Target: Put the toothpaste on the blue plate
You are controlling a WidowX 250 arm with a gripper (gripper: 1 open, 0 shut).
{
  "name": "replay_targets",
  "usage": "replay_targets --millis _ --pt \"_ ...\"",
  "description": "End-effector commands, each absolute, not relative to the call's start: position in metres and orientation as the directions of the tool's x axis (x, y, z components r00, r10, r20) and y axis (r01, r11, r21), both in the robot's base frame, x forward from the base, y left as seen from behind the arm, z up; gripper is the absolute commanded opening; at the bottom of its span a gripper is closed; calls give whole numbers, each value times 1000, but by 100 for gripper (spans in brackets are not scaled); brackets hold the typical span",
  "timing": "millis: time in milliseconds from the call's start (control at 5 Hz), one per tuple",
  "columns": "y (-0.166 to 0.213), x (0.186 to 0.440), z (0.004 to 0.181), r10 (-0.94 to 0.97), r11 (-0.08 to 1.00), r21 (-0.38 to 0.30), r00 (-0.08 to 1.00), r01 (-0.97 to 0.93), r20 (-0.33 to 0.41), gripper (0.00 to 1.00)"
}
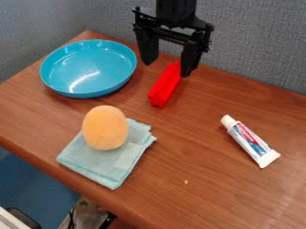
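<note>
The toothpaste point(250, 140) is a small white tube with red and blue print, lying flat near the right side of the wooden table. The blue plate point(89, 69) is a round turquoise dish at the back left, with nothing in it. My black gripper point(170, 63) hangs at the back centre, between the two, just above the far end of a red bar point(166, 84). Its jaws stand wide apart and open, with nothing held. The toothpaste lies well to the right and in front of the gripper.
A pale teal folded cloth point(110, 155) lies at the front left with an orange egg-shaped object point(104, 126) on it. The table's front edge point(180, 219) runs diagonally along the bottom. A grey wall stands behind.
</note>
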State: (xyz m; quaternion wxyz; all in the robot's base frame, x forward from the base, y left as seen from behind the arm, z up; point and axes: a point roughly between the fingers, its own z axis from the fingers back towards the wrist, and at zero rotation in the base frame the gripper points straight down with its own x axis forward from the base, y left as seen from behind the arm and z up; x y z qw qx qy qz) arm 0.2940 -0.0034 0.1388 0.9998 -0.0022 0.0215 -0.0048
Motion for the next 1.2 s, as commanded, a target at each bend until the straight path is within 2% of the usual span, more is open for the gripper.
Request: replay_targets --millis 0,200,600,800,1000 --pt "-4 293 133 -6 1000 -6 998 5 -60 100" --pt "-22 296 127 76 997 -7 996 -77 -40 100" --pt "-71 301 114 385 923 -14 923 -385 -1 100" --pt "-91 300 102 587 809 -26 810 -587 3 100" --pt "-106 301 89 750 661 -69 662 -747 7 100"
